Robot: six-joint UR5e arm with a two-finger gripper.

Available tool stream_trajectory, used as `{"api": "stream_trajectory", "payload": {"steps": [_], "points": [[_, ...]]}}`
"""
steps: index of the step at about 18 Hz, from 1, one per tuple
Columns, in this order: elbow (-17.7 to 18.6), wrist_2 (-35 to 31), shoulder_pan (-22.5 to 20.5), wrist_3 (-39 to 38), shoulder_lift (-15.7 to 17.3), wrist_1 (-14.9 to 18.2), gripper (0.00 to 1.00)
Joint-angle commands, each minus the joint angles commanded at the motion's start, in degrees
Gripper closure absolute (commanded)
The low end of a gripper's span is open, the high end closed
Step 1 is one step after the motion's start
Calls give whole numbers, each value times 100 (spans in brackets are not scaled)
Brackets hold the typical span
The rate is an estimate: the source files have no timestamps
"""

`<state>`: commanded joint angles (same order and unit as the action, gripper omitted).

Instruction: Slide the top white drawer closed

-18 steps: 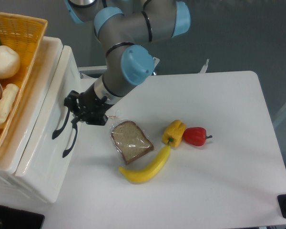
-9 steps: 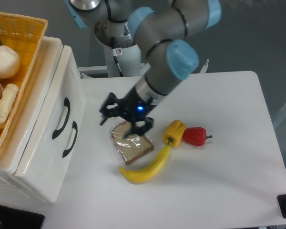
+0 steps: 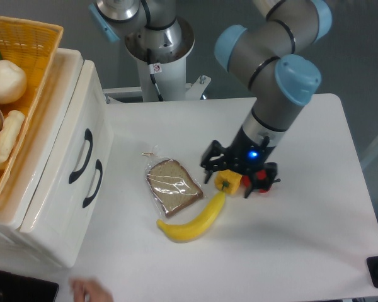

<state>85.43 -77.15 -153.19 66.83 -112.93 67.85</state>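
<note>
The top white drawer [image 3: 91, 104] is the upper front of the white cabinet at the left, with its curved black handle [image 3: 80, 156]. It sits pushed in, level with the lower drawer front [image 3: 69, 220] as far as I can see. My gripper [image 3: 238, 168] is far from the cabinet, well above the middle of the table. It is open and empty, with its black fingers [image 3: 210, 160] spread above the yellow pepper [image 3: 227, 181] and the red pepper [image 3: 262, 184], which it partly hides.
A wrapped bread slice [image 3: 171, 186] and a banana [image 3: 193, 221] lie between cabinet and gripper. A yellow basket [image 3: 25, 38] of food sits on the cabinet. A hand [image 3: 91, 291] shows at the bottom edge beside a black device [image 3: 22, 288].
My gripper has moved from the drawer handles to the right, across the bread, and now hovers over the peppers. A hand has appeared at the bottom edge.
</note>
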Motion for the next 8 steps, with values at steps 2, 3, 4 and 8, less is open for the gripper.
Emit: {"api": "stream_trajectory", "payload": {"steps": [2,3,4,8], "points": [[-27,-326,-132,1012,-88,0,0],[-27,-423,-211,1303,-106,0,0],[-18,-485,-281,1489,-141,0,0],[-53,-731,-466,1912,-308,-26,0]]}}
